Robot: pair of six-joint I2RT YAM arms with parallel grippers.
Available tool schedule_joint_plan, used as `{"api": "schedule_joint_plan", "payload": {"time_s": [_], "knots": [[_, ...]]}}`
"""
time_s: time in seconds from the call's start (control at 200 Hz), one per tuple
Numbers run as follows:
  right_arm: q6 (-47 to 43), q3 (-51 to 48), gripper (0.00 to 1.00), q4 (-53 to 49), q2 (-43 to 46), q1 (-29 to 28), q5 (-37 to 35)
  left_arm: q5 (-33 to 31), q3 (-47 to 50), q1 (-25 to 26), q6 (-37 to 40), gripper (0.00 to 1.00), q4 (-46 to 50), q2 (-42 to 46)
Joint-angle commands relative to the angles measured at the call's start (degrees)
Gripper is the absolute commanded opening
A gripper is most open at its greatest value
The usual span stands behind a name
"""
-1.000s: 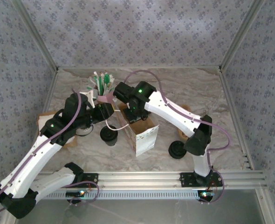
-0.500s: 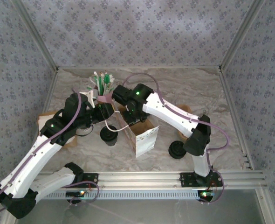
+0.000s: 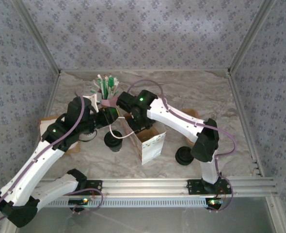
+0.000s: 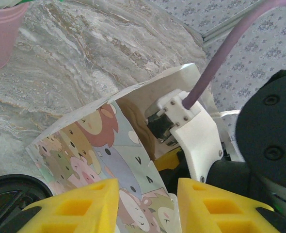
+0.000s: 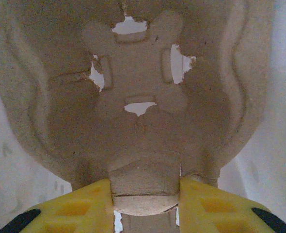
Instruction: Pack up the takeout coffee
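Note:
A white paper bag (image 3: 150,145) printed with cartoon animals (image 4: 89,141) stands open mid-table. My left gripper (image 3: 115,115) (image 4: 148,194) is part open at the bag's left wall, which passes between its yellow fingers. My right gripper (image 3: 136,127) (image 5: 145,194) reaches into the bag's mouth, shut on the tab of a brown pulp cup carrier (image 5: 138,82) with white bag walls around it. The takeout coffee (image 3: 113,140), a black-lidded cup, stands just left of the bag; its lid (image 4: 7,196) shows beside my left fingers.
A pink cup of green and white stirrers (image 3: 107,90) (image 4: 2,34) stands behind the grippers. Another black round item (image 3: 183,156) sits right of the bag, brown cups (image 3: 192,115) behind the right arm, a cardboard box (image 3: 47,122) at the left edge.
My right arm has moved left and lower, carrying the carrier deeper into the bag's mouth. The bag has shifted slightly. The left arm holds still.

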State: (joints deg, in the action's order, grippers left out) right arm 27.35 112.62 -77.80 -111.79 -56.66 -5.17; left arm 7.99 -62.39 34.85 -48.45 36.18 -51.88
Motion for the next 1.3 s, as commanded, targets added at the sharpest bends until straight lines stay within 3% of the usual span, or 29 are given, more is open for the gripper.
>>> {"api": "schedule_joint_plan", "payload": {"time_s": [0.0, 1.294], "knots": [[-0.13, -1.79, 0.37, 0.39, -0.56, -0.2, 0.51, 0.48, -0.13, -0.35, 0.62, 0.37, -1.0, 0.2], [1.7, -22.18, 0.37, 15.55, 6.9, 1.2, 1.84, 1.41, 1.04, -0.33, -0.07, 0.32, -2.52, 0.99]]}}
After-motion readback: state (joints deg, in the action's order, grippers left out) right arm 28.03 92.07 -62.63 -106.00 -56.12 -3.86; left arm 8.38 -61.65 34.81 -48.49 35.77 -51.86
